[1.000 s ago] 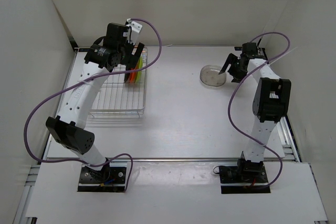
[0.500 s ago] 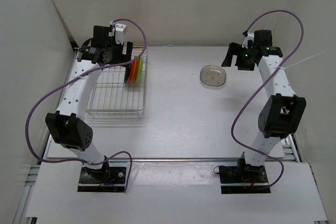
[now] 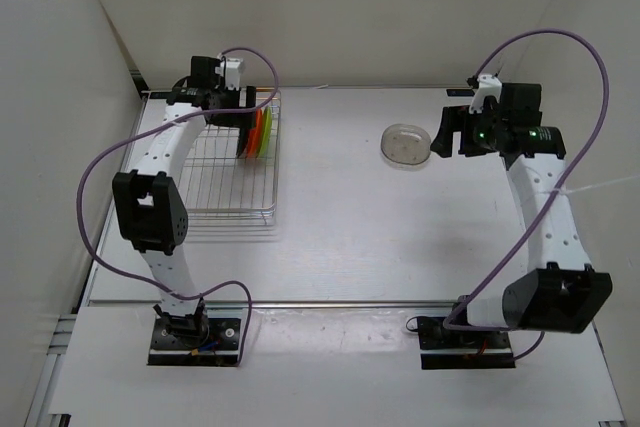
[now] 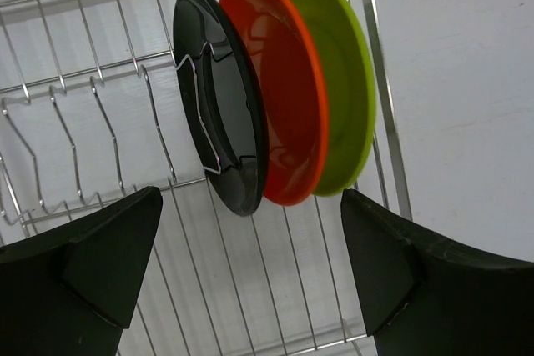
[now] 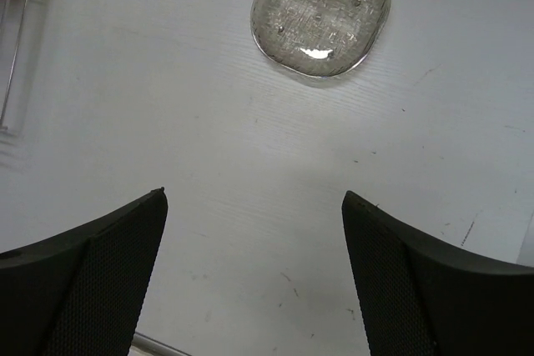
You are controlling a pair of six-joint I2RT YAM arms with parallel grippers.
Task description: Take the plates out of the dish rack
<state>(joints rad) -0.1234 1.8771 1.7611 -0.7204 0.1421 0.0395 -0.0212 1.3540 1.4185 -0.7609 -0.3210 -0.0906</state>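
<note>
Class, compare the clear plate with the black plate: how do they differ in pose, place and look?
Pose: the clear plate lies flat; the black plate stands on edge. Place: the clear plate is on the table, the black plate in the dish rack beside the orange plate. Look: the clear plate is see-through, the black plate opaque and glossy. Both are shallow.
</note>
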